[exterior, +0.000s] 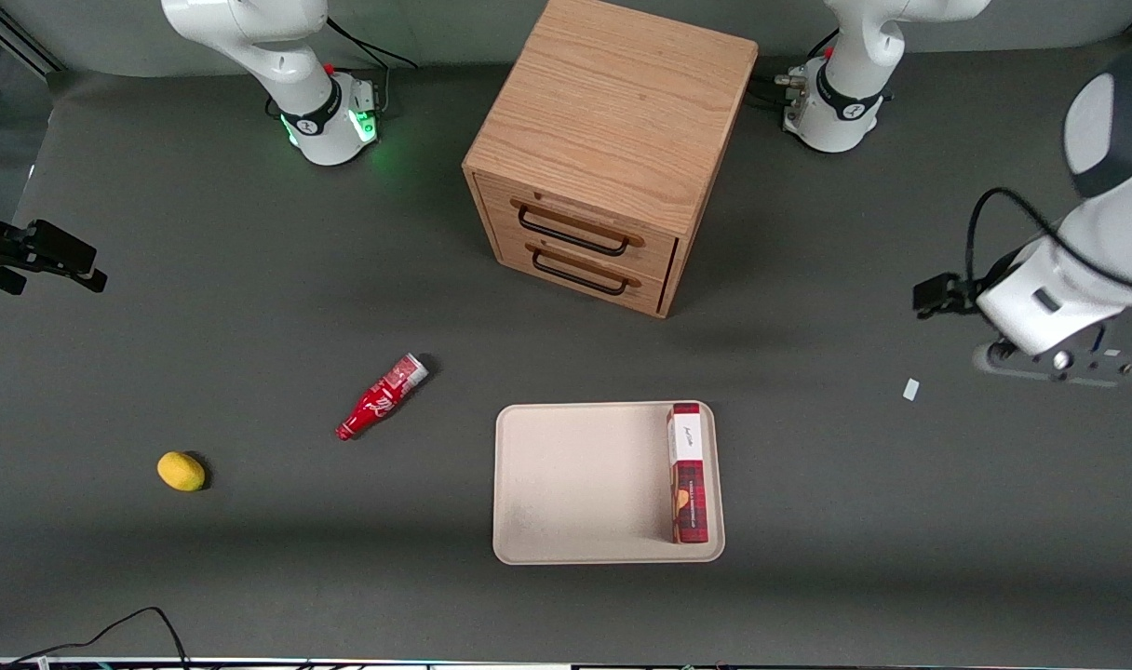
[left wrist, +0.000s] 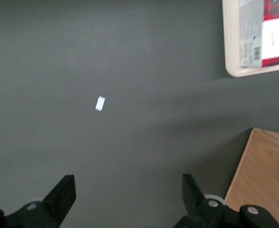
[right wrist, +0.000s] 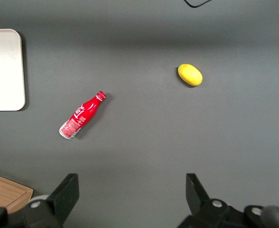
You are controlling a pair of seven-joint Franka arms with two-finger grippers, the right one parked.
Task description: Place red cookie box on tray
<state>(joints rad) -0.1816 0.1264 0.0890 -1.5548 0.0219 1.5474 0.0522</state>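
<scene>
One red cookie box [exterior: 688, 473] lies on one tray [exterior: 566, 484], along the tray's edge toward the working arm's end of the table [exterior: 249, 577]. One wooden cabinet [exterior: 613, 140] stands on the table, with two drawers and two dark handles, one per drawer. One red soda bottle [exterior: 381, 397] lies on its side, and one yellow lemon-like fruit [exterior: 181, 471] sits toward the parked arm's end. One small white scrap [exterior: 910, 389] lies toward the working arm's end. One claw [left wrist: 127, 192] of the left arm hangs above the bare table near that scrap, its two fingers [left wrist: 63, 192] spread apart with nothing between them.
</scene>
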